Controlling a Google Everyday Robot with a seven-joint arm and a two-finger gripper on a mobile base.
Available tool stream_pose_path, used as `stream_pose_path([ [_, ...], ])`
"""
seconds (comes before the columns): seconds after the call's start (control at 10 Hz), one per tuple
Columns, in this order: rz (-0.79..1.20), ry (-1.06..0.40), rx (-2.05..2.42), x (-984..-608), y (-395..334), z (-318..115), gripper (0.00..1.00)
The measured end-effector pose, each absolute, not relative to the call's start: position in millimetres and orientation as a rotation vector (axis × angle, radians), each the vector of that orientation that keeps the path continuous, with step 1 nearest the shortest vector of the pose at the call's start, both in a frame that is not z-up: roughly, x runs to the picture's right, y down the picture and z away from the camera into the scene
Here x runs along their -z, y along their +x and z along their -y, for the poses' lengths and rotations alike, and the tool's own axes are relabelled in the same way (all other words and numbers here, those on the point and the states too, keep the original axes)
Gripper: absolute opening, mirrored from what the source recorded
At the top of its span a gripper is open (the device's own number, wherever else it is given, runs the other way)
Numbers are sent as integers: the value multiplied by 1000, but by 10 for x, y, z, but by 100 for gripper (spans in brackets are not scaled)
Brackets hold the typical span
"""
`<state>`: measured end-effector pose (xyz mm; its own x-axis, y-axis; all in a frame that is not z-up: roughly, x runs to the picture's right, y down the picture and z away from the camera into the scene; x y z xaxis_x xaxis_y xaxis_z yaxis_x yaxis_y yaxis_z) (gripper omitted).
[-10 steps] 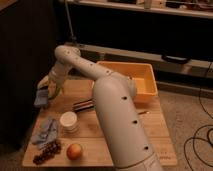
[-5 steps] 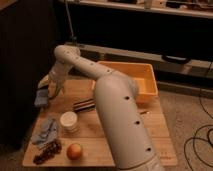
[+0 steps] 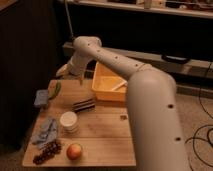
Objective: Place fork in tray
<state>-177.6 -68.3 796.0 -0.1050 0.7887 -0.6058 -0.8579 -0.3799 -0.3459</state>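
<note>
On the wooden table [image 3: 100, 132], the far left holds a blue sponge-like block [image 3: 41, 97]. A crumpled blue cloth [image 3: 46, 131] lies at 6 o'clock from it, and a bunch of dark grapes [image 3: 46, 151] sits at the near edge. Just at 2 o'clock from the block lies a slim green thing [image 3: 56, 90].

The gripper [image 3: 62, 73] hangs over the table's far left corner, at 2 o'clock from that green thing and apart from it. Its jaws stand spread wide, and as far as the dim view allows, they grip nothing.

A white round cup [image 3: 69, 121] stands mid-table, with a reddish round fruit [image 3: 74, 151] at 6 o'clock from it. A dark flat object [image 3: 83, 104] lies at 1 o'clock from the cup.

The yellow-orange tray [image 3: 102, 87] sits at the far right of the table, at 3 o'clock from the gripper. A pale utensil [image 3: 120, 86] rests inside it.

The fork cannot be placed for sure. A small dark mark [image 3: 122, 117] on the boards, at 6 o'clock from the tray and against the arm [image 3: 150, 110], may be it.
</note>
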Motion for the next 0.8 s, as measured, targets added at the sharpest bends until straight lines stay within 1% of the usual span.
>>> stream_pose_path([
  [0.3,-104,-767,-1882,-7525,-1104,758,80],
  [0.5,-93,-669,-1990,-7148,-549,795,80],
  [0.8,-82,-553,-2108,-6744,-64,850,80],
])
